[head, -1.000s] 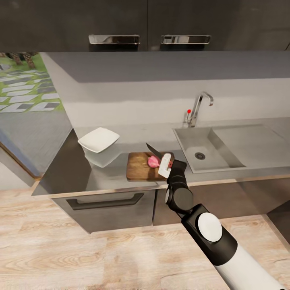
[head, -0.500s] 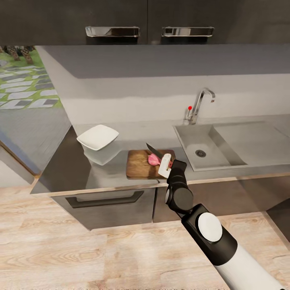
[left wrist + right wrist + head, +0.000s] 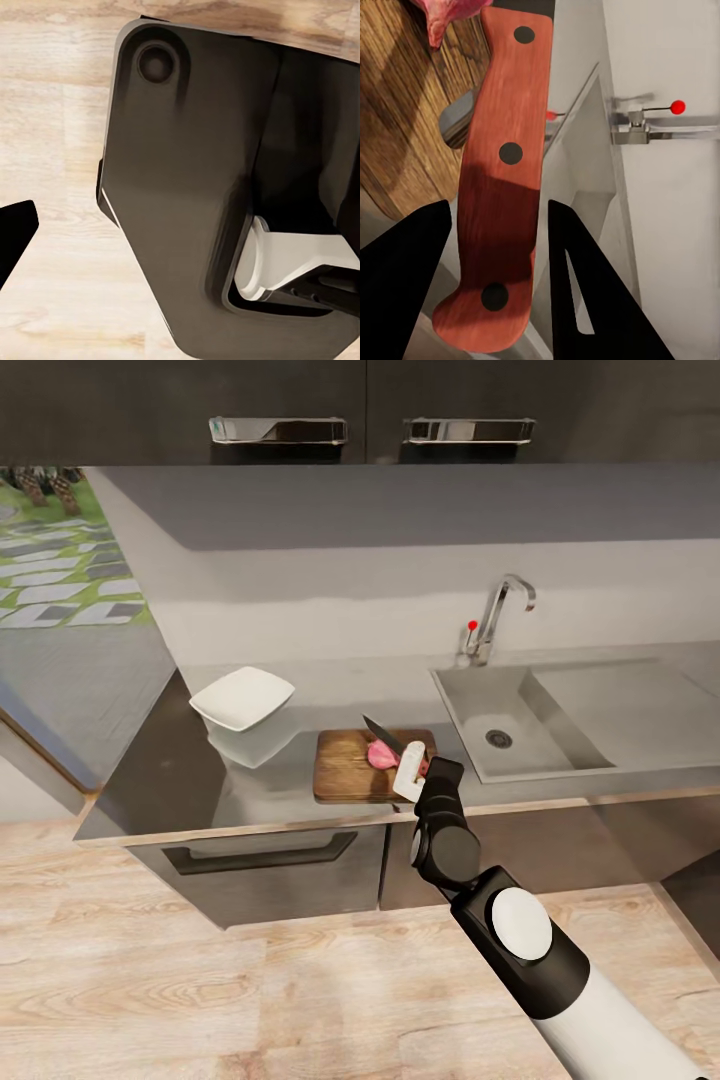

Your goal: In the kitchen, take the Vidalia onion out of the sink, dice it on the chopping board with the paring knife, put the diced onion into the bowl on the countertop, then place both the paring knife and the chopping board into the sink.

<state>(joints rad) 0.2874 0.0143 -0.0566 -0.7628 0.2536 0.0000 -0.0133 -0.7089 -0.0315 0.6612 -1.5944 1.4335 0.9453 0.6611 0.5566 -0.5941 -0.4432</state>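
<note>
On the dark wooden chopping board (image 3: 345,770) lies a pinkish onion (image 3: 381,755), whole as far as I can see. My right gripper (image 3: 410,772) is shut on the paring knife (image 3: 380,733). The dark blade points away from me over the onion, and I cannot tell whether they touch. In the right wrist view the red handle (image 3: 506,172) sits between my black fingers (image 3: 405,285), with the onion (image 3: 450,15) and board (image 3: 405,127) beyond. The white bowl (image 3: 242,699) stands left of the board on the grey countertop (image 3: 170,780). The sink (image 3: 520,755) lies right of the board.
A chrome tap (image 3: 495,615) with a red-tipped lever (image 3: 679,106) stands behind the basin. Dark cabinets (image 3: 280,430) hang above, and a drawer front (image 3: 260,855) sits below the counter edge. Wooden floor (image 3: 200,1000) is in front. The left wrist view shows my dark body (image 3: 195,187) over floor.
The head view has shifted slightly, so the camera moved. My right gripper and the knife have shifted slightly toward the board's front edge, and the onion keeps the same place relative to the board.
</note>
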